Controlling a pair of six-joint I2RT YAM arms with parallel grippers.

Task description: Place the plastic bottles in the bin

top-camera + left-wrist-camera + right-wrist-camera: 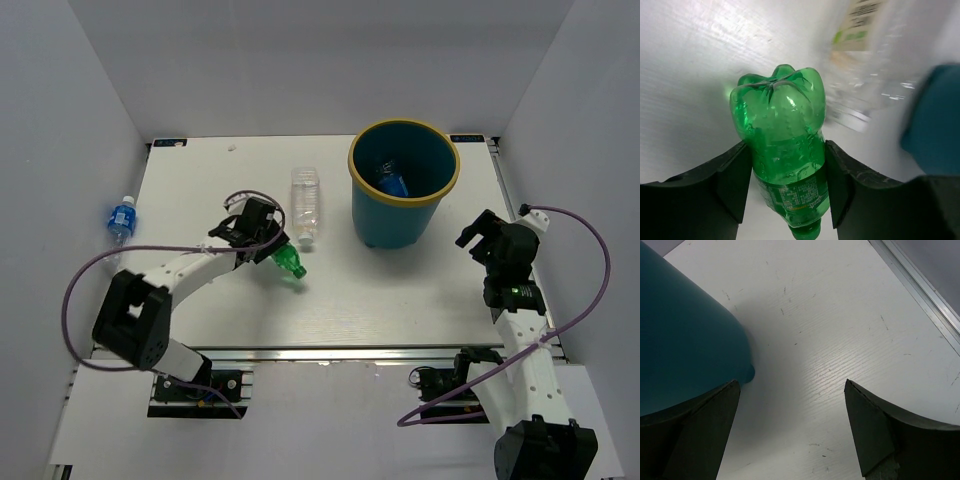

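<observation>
My left gripper (272, 247) is shut on the green bottle (288, 263), left of the table's middle. In the left wrist view both pads (736, 180) press the sides of the green bottle (782, 130), its base toward the camera and its cap pointing away. The larger clear bottle (305, 205) lies just behind it and shows blurred in the left wrist view (865, 60). The teal bin (356, 170) with a yellow rim stands at the back right; something blue lies inside. My right gripper (478, 240) is open and empty beside the bin (680, 340). No orange bottles show.
A clear bottle with a blue label (121, 218) lies off the white board, against the left wall. A metal rail (920, 285) borders the board's right edge. White walls enclose the workspace on three sides.
</observation>
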